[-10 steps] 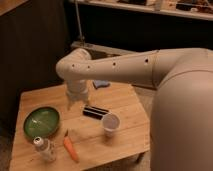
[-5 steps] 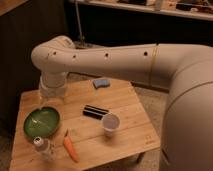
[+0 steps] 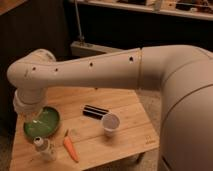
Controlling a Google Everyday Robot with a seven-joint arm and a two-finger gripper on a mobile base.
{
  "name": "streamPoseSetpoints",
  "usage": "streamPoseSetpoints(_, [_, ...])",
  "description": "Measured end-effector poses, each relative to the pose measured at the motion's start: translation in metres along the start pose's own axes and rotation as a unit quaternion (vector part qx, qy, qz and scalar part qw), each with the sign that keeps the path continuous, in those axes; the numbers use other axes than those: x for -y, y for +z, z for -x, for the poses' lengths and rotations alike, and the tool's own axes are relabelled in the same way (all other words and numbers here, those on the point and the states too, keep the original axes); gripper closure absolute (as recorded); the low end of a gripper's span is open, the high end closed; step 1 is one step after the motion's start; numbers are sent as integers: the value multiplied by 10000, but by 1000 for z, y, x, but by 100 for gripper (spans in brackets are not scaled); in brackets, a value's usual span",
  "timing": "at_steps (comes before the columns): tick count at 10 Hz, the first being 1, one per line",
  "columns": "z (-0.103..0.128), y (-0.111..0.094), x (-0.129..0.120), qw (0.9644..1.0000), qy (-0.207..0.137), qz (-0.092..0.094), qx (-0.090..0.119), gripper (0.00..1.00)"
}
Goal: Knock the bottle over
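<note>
Arm point(image 3: 100, 70) is swinging up and toward the left side of the green bowl point(image 3: 50, 125) compared with half a second ago. Back then the wrist was sitting lower down, above the far edge of the bowl. Now it's rising higher, and the gripper point(image 3: 34, 119) is hanging right over the bowl's left part, well above it as far as I can see. Honestly can't tell whether the gripper is open or closed, it's just a pale smear against the green. It isn't touching the bottle.

Bottle point(image 3: 44, 148) is standing upright just in front of the bowl, near its left half, white cap up. It's sitting in the same spot as before, so it hasn't been knocked over.

Carrot point(image 3: 70, 149) is lying just right of the bottle, in front of the bowl's right edge, same as earlier. White paper cup point(image 3: 110, 122) is standing well to the right of the bowl, and the black bar-shaped thing point(image 3: 95, 111) is lying between the bowl and the cup, a bit farther back. Neither is moving. All of it is on the wooden table point(image 3: 135, 125).

One more change: the small blue thing that was showing behind the bowl earlier is now getting covered by the arm.
</note>
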Motion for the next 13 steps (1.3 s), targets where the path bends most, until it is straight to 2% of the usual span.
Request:
streamPoseSetpoints(1, [-3, 9, -19, 9997, -253, 6, -36, 100])
streamPoseSetpoints(2, [-7, 16, -33, 9990, -429, 12, -92, 100])
streamPoseSetpoints(4, [-19, 24, -46, 9978, -649, -28, -150, 100])
streamPoseSetpoints(8, [-61, 23, -29, 9959, -838, -117, -303, 100])
streamPoseSetpoints(13, [-69, 42, -30, 9907, -1268, -61, -486, 100])
